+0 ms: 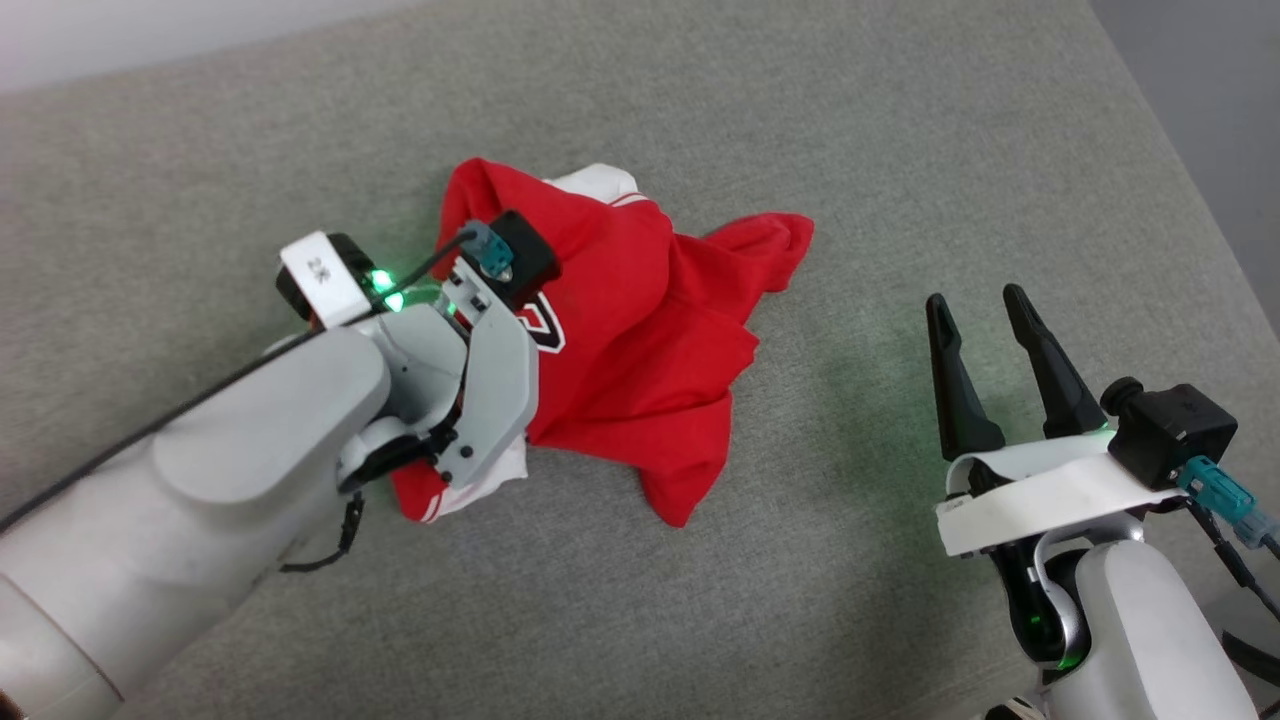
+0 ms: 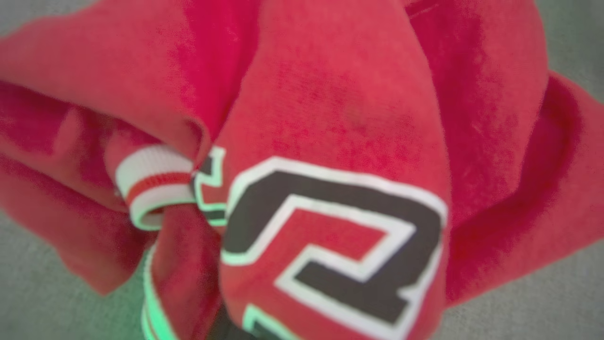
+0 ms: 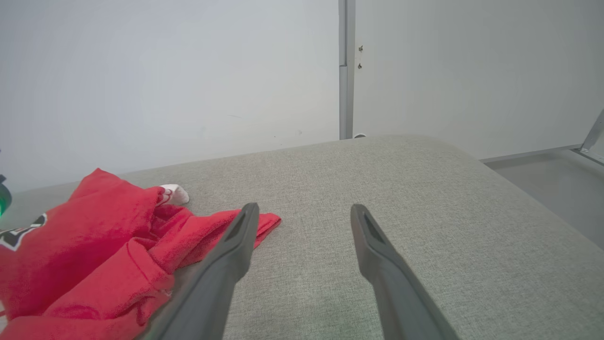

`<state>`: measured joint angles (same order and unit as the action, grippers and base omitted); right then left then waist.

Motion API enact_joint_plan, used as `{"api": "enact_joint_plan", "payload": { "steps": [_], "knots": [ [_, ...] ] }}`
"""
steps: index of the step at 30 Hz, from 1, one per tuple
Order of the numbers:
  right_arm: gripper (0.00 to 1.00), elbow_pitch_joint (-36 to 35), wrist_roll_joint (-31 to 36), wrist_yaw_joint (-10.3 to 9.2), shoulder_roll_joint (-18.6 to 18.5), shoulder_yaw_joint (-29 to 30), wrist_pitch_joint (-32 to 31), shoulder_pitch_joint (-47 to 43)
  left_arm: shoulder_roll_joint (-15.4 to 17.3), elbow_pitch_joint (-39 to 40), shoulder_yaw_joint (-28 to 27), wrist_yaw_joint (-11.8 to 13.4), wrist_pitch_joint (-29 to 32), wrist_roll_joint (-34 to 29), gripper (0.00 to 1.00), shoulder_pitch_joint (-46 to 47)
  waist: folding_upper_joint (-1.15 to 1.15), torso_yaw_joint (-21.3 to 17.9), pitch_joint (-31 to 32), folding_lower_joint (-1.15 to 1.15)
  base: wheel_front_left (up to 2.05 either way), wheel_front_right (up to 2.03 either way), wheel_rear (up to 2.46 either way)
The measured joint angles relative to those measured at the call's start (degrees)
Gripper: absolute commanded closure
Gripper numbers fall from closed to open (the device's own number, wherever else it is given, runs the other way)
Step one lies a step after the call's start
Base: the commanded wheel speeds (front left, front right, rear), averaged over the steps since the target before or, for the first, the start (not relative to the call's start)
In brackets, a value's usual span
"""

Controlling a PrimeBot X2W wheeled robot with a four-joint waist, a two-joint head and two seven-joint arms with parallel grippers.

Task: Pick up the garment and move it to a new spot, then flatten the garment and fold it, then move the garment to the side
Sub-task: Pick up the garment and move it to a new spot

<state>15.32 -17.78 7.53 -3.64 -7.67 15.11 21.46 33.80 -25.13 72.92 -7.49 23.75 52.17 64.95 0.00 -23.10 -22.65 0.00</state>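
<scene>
The garment (image 1: 640,340), a bright red jersey with white panels and black-and-white block lettering, lies crumpled on the grey fabric surface (image 1: 900,150). My left gripper (image 1: 497,335) points down into its left part, fingers buried in the cloth. Seen from the left wrist, bunched red folds (image 2: 339,94), a striped cuff (image 2: 153,182) and the lettering (image 2: 330,236) crowd close to the lens, gathered toward the bottom middle as if pinched. My right gripper (image 1: 977,297) hovers open to the right of the garment (image 3: 85,236), clear of it, its fingers (image 3: 236,245) spread with nothing between them.
The grey upholstered surface (image 3: 377,179) stretches around the jersey, with bare room to the right and in front. Its right edge drops to a grey floor (image 1: 1200,80). A white wall (image 3: 188,71) stands behind the far edge.
</scene>
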Motion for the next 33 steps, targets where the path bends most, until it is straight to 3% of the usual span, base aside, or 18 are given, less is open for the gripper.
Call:
{"api": "enact_joint_plan", "payload": {
  "steps": [8,9,11,12,23,32,33],
  "knots": [
    [0.0,-0.1,-0.2,0.0,0.3,0.0,0.0,0.6,0.5,0.4,-0.8,-0.2,3.6,-1.3,1.0,0.5,0.0,-1.6,-2.5,0.0,0.0,0.0,0.0],
    [0.0,-0.1,-0.2,0.0,0.4,0.1,0.0,0.6,0.4,0.2,-0.8,-0.2,3.2,-1.3,0.92,0.6,0.0,-1.5,-2.5,0.0,0.0,0.0,0.0],
    [0.0,-0.1,0.1,0.0,0.4,0.2,0.0,0.6,0.1,-0.3,-0.7,-0.3,1.5,-1.3,0.27,0.6,0.0,-1.2,-2.4,0.0,0.0,0.0,0.0],
    [0.0,0.0,0.2,0.0,0.4,0.3,0.0,0.6,-0.1,-0.5,-0.6,-0.3,0.6,-1.3,0.02,0.6,0.0,-1.0,-2.2,0.0,0.0,0.0,0.0],
    [0.0,1.5,2.5,0.0,-3.1,0.2,0.0,-1.2,-0.7,0.8,0.5,-0.1,-9.6,-1.8,0.0,-1.9,0.0,4.6,2.7,0.0,0.0,0.0,0.0],
    [0.0,3.0,3.5,0.0,-5.3,0.1,0.0,-4.4,-0.2,0.5,0.5,-0.1,-23.4,6.4,0.0,-4.9,0.0,10.5,8.9,0.0,0.0,0.0,0.0],
    [0.0,3.4,3.5,0.0,-5.9,0.4,0.0,-5.4,0.0,-1.4,0.3,-0.1,-27.8,9.0,0.0,-7.2,0.0,11.9,10.5,0.0,0.0,0.0,0.0]
  ]
}}
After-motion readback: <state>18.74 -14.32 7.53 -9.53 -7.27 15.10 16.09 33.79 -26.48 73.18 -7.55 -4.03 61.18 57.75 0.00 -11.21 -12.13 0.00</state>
